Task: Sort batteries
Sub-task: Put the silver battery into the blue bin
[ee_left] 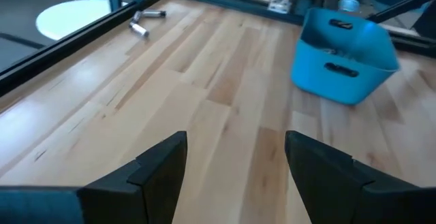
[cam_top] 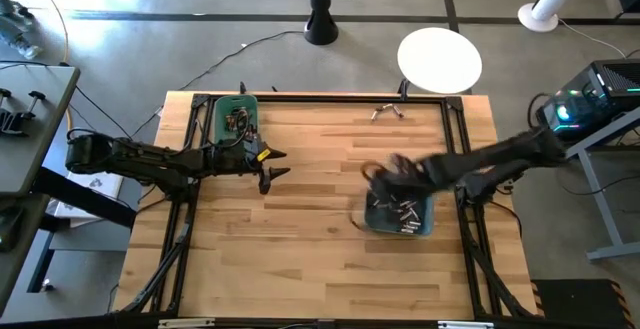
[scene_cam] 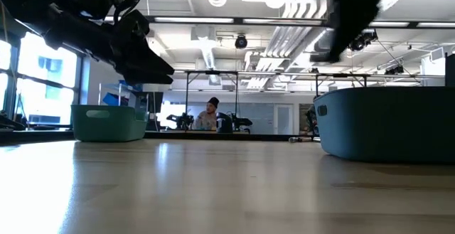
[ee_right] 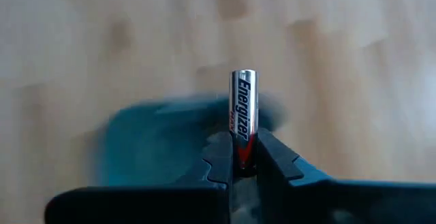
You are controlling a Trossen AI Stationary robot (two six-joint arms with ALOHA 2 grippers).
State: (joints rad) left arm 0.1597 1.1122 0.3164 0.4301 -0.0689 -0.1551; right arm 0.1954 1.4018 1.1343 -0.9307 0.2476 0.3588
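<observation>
My right gripper (ee_right: 243, 157) is shut on one silver battery (ee_right: 243, 112) with red and dark print, above the left rim of the blue bin (cam_top: 400, 214), which holds several silvery batteries (cam_top: 395, 209). My left gripper (cam_top: 275, 164) is open over bare table, right of the green bin (cam_top: 236, 119) that holds some copper-brown cells. In the left wrist view its fingers (ee_left: 163, 163) stand wide apart, with the blue bin (ee_left: 343, 57) ahead. Three loose batteries (cam_top: 386, 112) lie near the far edge. My right gripper pinches the battery by its lower end (ee_right: 243, 149) between the two fingertips. The cell runs along the fingers and sticks out past them, with most of its length free. It is lifted clear, above the table and the blue bin's rim.
A black frame (cam_top: 330, 97) borders the wooden table. A white round stool (cam_top: 440, 59) and a black post stand beyond the far edge. Bare wood (cam_top: 300, 239) lies between and in front of the bins. In the low view a person (scene_cam: 210, 115) sits far behind.
</observation>
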